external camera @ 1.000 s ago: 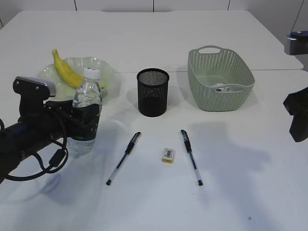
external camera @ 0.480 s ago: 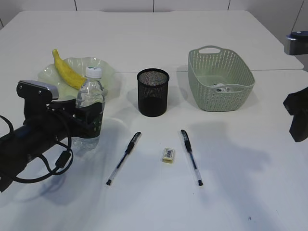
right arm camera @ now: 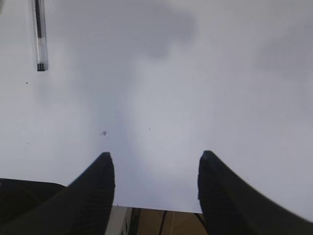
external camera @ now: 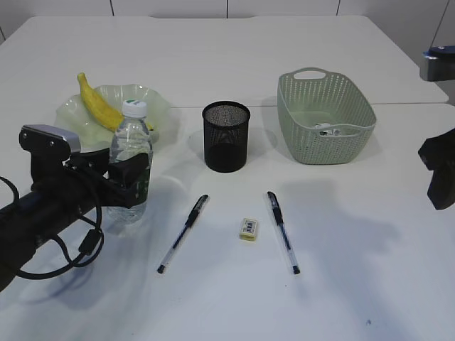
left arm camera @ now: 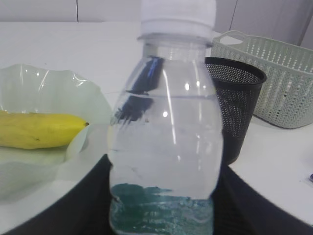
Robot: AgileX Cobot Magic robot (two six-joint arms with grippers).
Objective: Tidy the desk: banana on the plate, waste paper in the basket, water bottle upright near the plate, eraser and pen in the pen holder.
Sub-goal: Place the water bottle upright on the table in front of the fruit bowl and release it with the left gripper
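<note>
- Pale green glass plate point(external camera: 75, 117) sits at the far left of the desk point(external camera: 355, 284) with the banana point(external camera: 98, 104) already lying on it, so that job looks finished.
- Just in front of the plate, the water bottle point(external camera: 131, 162) stands upright with the left gripper point(external camera: 128, 186) clasped around its lower half. Over the last second the bottle has hardly shifted; the arm has only come down a little.
- To my eye that means the bottle is at its spot near the plate, and what remains here is to let go and back away without tipping it.
- From the left wrist view the bottle point(left arm camera: 166, 127) fills the frame, dark fingers on both sides of its base, the banana point(left arm camera: 39, 129) beside it.
- Black mesh pen holder point(external camera: 226, 135) stands in the middle, with nothing sticking out of it.
- In front of it lie one pen point(external camera: 183, 233), the eraser point(external camera: 248, 229) and a second pen point(external camera: 283, 231), all untouched and well apart from the holder.
- Green basket point(external camera: 325, 117) at the right has white paper scraps point(external camera: 328, 130) inside.
- Right gripper point(right arm camera: 154, 181) hangs at the far right edge with its jaws apart over bare desk, grasping nothing; it has not moved.
</note>
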